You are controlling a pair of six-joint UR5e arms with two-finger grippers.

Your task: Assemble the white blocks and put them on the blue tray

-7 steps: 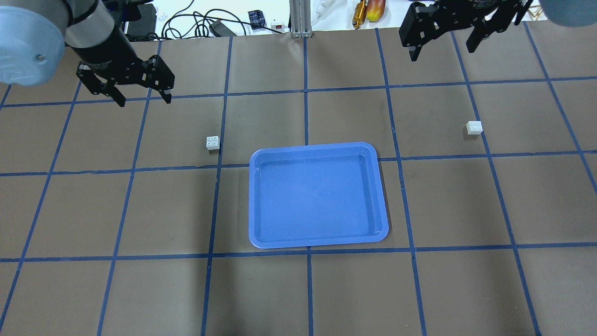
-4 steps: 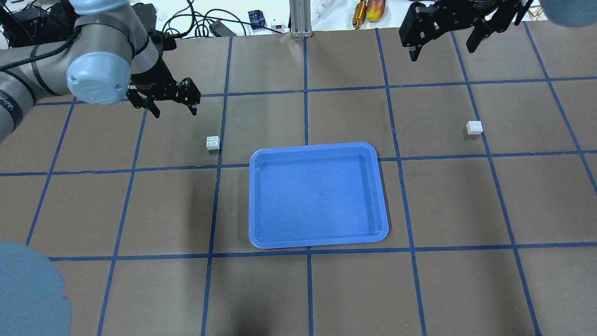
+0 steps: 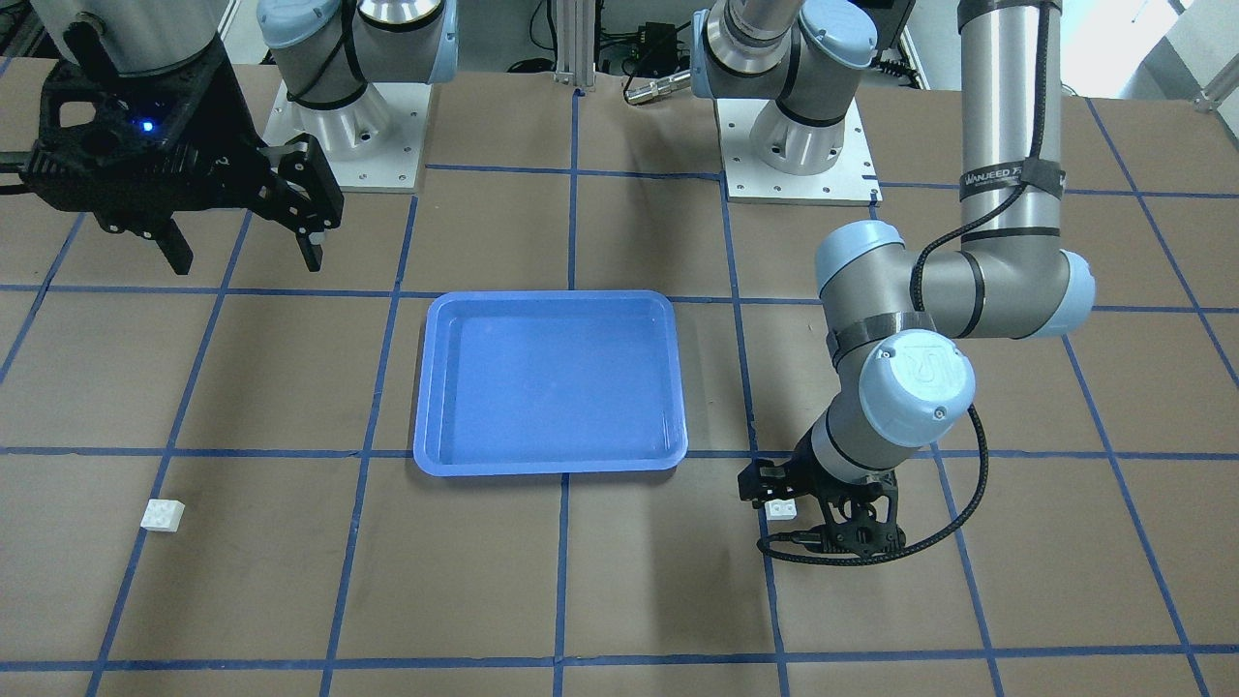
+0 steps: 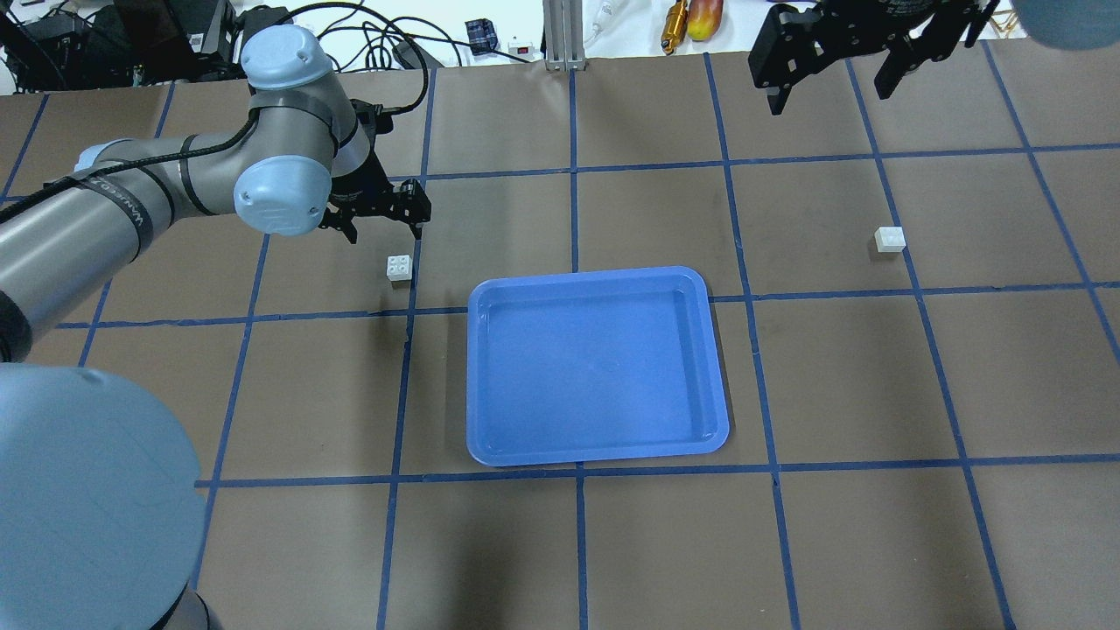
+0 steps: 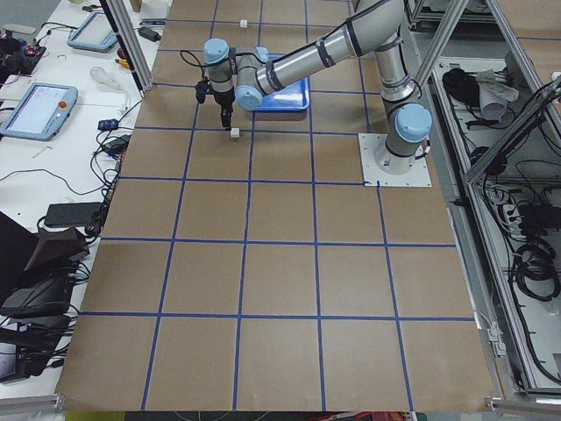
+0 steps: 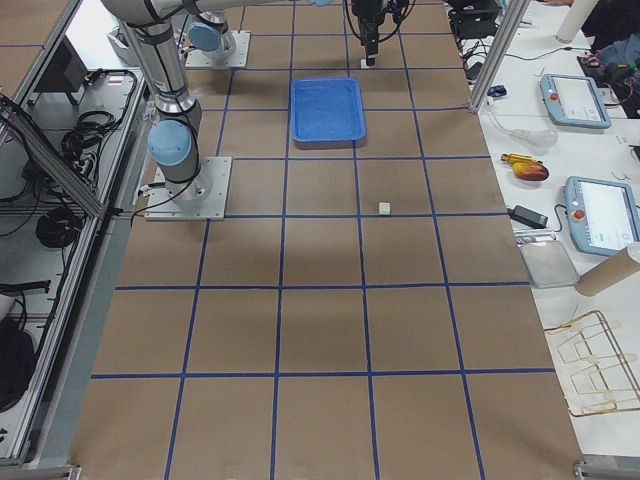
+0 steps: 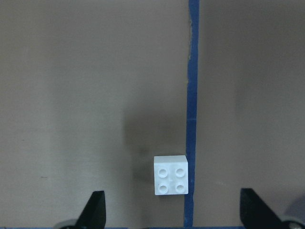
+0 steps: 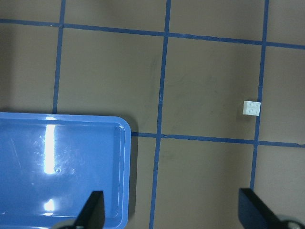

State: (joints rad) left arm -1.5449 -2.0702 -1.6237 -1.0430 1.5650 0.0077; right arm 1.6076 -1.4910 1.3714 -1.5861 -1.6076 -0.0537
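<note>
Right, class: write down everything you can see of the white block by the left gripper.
The white block is a small squarish brick, plastic by its look, with four round studs in a two-by-two square on top. It sits studs up on the brown table, one edge on a blue tape line. The open left gripper hovers above it without touching. It lies apart from the tray, to the robot's left of it.

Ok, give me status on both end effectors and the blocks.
Left end effector open, over one white block. Right end effector open, high. Other block loose, opposite side of blue tray; nothing in the way.
</note>
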